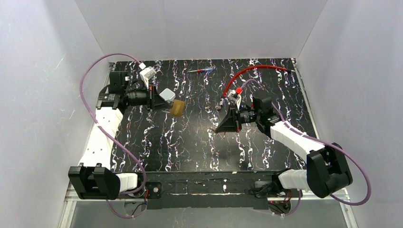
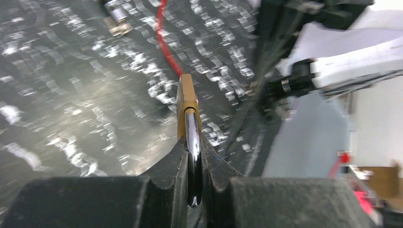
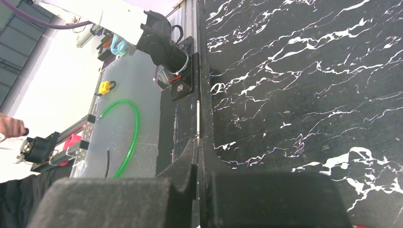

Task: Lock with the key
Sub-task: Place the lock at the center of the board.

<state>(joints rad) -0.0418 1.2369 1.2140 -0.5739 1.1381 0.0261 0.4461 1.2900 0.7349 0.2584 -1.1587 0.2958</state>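
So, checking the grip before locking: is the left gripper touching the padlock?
Touching. The left wrist view shows the left gripper shut on the padlock, both fingers pressed against its silver shackle.

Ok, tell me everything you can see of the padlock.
The padlock has a brass-coloured block body and a shiny chrome shackle. The left gripper is shut on the shackle, holding the lock out sideways, seemingly clear of the black marbled table, body pointing away from the fingers. Nothing else touches it. Its keyhole is not visible.
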